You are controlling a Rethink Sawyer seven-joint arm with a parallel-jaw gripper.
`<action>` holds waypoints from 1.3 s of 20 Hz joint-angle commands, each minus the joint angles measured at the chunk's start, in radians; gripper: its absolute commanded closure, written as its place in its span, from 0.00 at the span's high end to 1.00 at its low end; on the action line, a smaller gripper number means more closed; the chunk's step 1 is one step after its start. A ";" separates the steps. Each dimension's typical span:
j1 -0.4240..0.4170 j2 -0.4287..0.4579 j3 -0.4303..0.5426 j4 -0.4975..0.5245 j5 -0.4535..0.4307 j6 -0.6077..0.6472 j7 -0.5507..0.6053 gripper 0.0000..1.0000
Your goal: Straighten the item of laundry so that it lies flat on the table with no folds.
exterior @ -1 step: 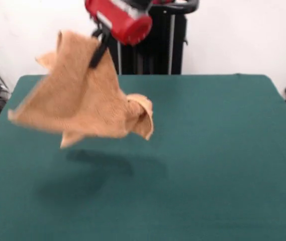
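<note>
Jaws clamped on rumpled orange-tan terry-cloth towel, black gripper at 11 o'clock, towel airborne above dark green felt table.

My arm is cut off by the top edge, so only its red end shows. My claw sits half inside the towel — its tips are closed on the cloth. The towel's corner far below my claw is blurred. The table runs out past the bottom edge.
</note>
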 commanded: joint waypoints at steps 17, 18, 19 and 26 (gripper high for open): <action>-0.186 -0.033 0.492 0.204 -0.005 -0.263 0.078 0.00; -0.177 -0.031 0.484 0.195 -0.003 -0.251 0.089 0.00; -0.169 -0.023 0.478 0.182 0.002 -0.240 0.099 0.00; -0.125 0.039 0.430 0.110 0.022 -0.205 0.141 0.00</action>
